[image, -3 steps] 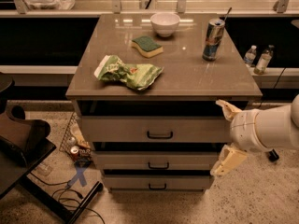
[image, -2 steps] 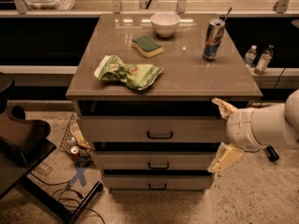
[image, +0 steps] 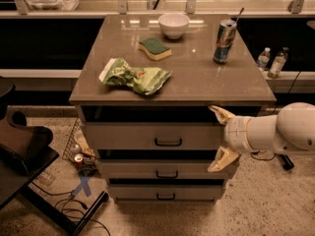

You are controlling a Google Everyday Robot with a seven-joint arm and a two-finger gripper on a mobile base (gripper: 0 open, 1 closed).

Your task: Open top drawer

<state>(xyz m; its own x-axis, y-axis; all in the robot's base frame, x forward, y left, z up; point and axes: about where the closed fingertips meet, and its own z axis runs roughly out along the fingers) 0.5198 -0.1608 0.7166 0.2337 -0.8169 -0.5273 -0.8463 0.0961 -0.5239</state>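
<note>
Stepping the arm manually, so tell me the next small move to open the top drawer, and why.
Probably slide the claw left toward the black handle of the top drawer. The claw hangs open at the drawer front's right end, gripping nothing; the handle sits centred, off to its left.

- A lab or office test corner, I'd say: speckled floor (image: 268,208), loose cables (image: 78,214), a blue tape cross (image: 84,185).
- My gripper (image: 222,136), fingers (image: 221,113) spread, hovers by the right front corner of the drawer cabinet (image: 197,82).

Three drawers (image: 128,135), one bowl (image: 173,24), one sponge (image: 154,48), two bottles (image: 264,59), one hand (image: 211,139) right of drawers
</note>
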